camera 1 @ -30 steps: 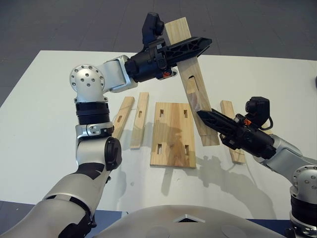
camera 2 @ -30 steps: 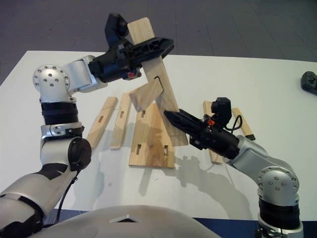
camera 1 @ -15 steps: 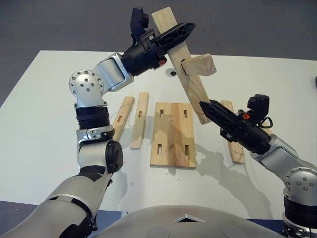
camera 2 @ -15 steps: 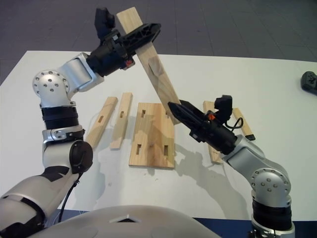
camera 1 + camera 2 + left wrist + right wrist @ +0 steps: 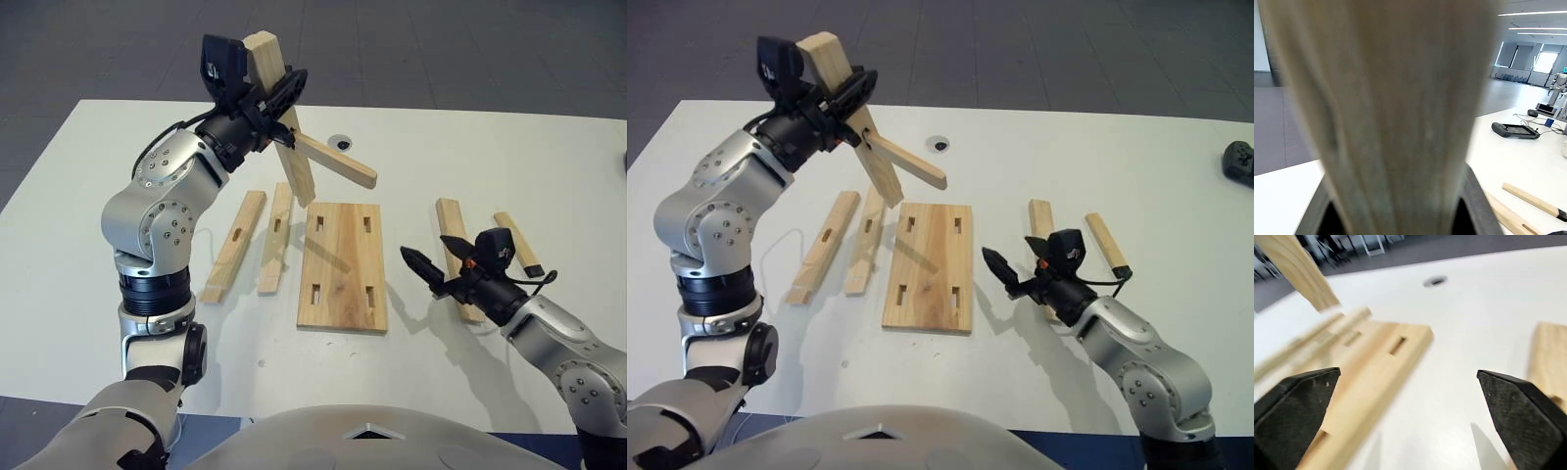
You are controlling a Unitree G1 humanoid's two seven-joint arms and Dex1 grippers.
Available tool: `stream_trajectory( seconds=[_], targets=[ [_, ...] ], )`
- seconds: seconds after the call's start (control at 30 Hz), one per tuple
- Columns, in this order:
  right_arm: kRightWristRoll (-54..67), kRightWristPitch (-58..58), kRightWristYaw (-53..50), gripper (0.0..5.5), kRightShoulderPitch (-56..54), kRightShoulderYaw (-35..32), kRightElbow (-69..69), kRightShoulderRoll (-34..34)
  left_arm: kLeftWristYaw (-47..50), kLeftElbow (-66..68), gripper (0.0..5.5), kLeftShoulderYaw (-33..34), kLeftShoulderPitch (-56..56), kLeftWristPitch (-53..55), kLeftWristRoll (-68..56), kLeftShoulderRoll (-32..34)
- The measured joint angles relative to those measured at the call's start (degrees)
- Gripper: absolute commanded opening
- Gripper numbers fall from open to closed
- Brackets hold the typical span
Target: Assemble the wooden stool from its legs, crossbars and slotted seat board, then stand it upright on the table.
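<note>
Left eye view: my left pincer (image 5: 286,86) is closed on one leg (image 5: 291,162) and holds it up in the air, above the far left corner of the seat board (image 5: 343,257). A crossbar (image 5: 338,163) sticks out of this leg toward the right. The seat board lies flat on the worktop (image 5: 88,206). My right pincer (image 5: 428,253) is wide open and holds nothing, low just right of the board.
</note>
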Motion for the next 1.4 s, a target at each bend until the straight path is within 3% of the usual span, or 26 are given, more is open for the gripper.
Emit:
stream_trajectory(
  seconds=[0.23,0.43,0.53,0.63,0.73,0.83,1.2,1.4],
  targets=[
    [-15.9,0.5,2.1,5.4,2.6,13.5,-3.1,-3.0,-2.9,-1.2,1.05,5.6,0.8,4.6,-10.4,0.0],
    [-20.0,1.4,4.5,5.4,-1.2,20.3,-6.2,0.3,-0.7,0.0,1.05,5.5,0.9,4.7,-11.5,-2.1],
    [-20.0,-1.3,6.0,5.4,-2.3,20.4,-6.2,3.6,-0.3,-0.2,1.05,4.1,0.9,4.6,-11.6,-3.0],
    [-18.6,-4.5,9.1,5.4,-1.7,16.3,-6.2,4.1,0.1,-0.2,1.05,3.9,1.0,4.4,-11.7,-3.2],
    [-6.8,-5.7,14.4,5.4,-1.9,9.3,-7.5,6.4,0.3,0.4,1.05,4.0,1.6,3.5,-11.5,-3.1],
    [-3.3,-5.0,16.0,5.4,-7.7,7.0,-6.5,7.2,0.2,1.8,1.05,4.1,1.6,2.2,-11.1,-3.1],
    [-17.1,-2.4,29.3,5.4,-24.3,19.5,14.9,2.2,0.6,4.6,1.05,3.7,0.1,-1.3,-9.0,-3.4],
    [-18.8,-2.2,31.8,5.4,-24.8,18.8,16.9,2.3,0.3,3.8,1.05,2.0,0.9,-1.3,-9.3,-4.4]
  ],
)
